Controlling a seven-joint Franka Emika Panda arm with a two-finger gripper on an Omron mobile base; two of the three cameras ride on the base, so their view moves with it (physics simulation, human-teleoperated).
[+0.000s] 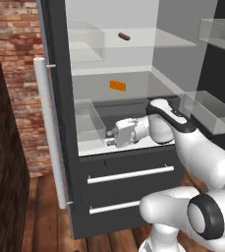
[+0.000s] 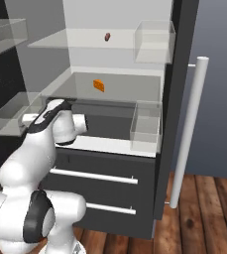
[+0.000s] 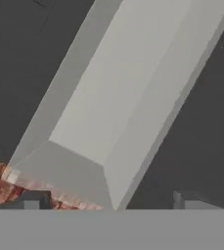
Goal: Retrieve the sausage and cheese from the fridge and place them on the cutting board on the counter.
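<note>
The fridge (image 1: 60,98) stands open, white inside with glass shelves. A small brown sausage (image 1: 124,36) (image 2: 107,36) lies on the upper shelf. An orange wedge of cheese (image 1: 117,85) (image 2: 99,86) sits on the shelf below it. My gripper (image 1: 109,141) (image 3: 108,202) hangs low in the fridge opening, just above the white ledge over the drawers, well below the cheese and pointing left. Its jaws are open with nothing between them. In the hand view, brick wall shows past the fingertips (image 3: 33,202). The cutting board and the counter are out of view.
A long white bar handle (image 1: 47,128) (image 2: 189,129) runs down the fridge door edge. Two dark drawers with white handles (image 1: 131,173) sit under the opening. Clear bins (image 1: 210,110) (image 2: 147,124) flank the arm. A brick wall (image 1: 20,59) is at the left.
</note>
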